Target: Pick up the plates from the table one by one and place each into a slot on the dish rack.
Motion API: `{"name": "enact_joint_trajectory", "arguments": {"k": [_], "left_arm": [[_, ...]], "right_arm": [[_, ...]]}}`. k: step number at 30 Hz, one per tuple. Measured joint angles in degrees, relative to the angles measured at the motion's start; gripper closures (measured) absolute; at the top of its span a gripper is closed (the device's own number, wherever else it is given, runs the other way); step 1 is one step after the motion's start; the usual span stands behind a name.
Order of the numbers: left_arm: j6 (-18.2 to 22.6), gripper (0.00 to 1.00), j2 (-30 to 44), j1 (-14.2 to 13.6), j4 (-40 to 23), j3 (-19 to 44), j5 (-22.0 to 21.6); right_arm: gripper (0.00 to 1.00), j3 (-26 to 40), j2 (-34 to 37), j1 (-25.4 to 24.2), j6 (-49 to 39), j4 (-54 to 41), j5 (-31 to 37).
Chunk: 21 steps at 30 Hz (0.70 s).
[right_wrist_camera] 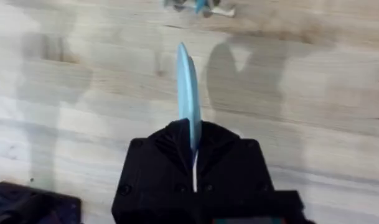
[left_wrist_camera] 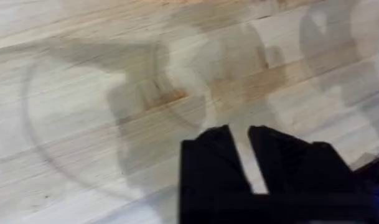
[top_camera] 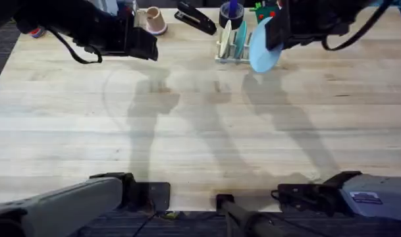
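Your right gripper [right_wrist_camera: 194, 155] is clamped on the rim of a pale blue plate [top_camera: 263, 46], holding it edge-on above the table [top_camera: 200, 125], just beside the right end of the dish rack [top_camera: 232, 49] at the far edge. From the right wrist view, the plate [right_wrist_camera: 188, 93] stands thin and upright out of the fingers, with bare wood under it and the rack [right_wrist_camera: 198, 6] farther off. The rack already holds a cream plate [top_camera: 224, 41] and a teal plate [top_camera: 240, 38], upright in its slots. Behind it stand a dark cup [top_camera: 231, 13] and a black stapler [top_camera: 195, 18]; a pink cup [top_camera: 154, 20] sits to the left.

Your left gripper [left_wrist_camera: 240, 140] hangs over the far left of the table, its fingers apart with a narrow gap and nothing between them. The broad middle and near side of the table lie open to you.
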Motion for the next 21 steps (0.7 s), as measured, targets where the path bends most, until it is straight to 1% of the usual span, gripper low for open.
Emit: {"name": "enact_joint_trajectory", "arguments": {"k": [1, 3, 5, 6, 9, 15, 21], "left_arm": [[0.0, 0.689, 0.0, 0.0, 0.0, 0.0, -0.1], [0.0, 0.368, 0.0, 0.0, -0.1, 0.0, -0.2], [0.0, 0.078, 0.0, 0.0, -0.1, 0.0, -0.4], [-0.1, 0.026, 0.0, 0.0, -0.1, 0.0, -0.4], [-0.1, 0.004, 0.0, 0.0, -0.1, 0.0, -0.4], [-0.1, 0.005, 0.0, 0.0, -0.1, 0.0, -0.4], [-0.1, 0.006, 0.0, 0.0, -0.2, 0.0, -0.4]], "right_arm": [[0.970, 0.5, 0.0, 0.0, 0.0, -0.6, 0.7], [0.970, 1.2, 0.0, 0.0, 0.0, -1.2, 1.8], [0.970, 1.4, 0.0, 0.0, 0.0, -1.3, 2.5], [0.970, 1.4, 0.0, 0.0, 0.0, -1.3, 2.8], [0.970, 1.5, 0.0, 0.0, 0.1, -1.4, 3.7], [0.970, 2.8, 0.1, 0.0, 2.5, -4.0, 4.5], [0.970, 8.2, 1.6, 0.0, 5.3, -9.2, 6.9]]}}
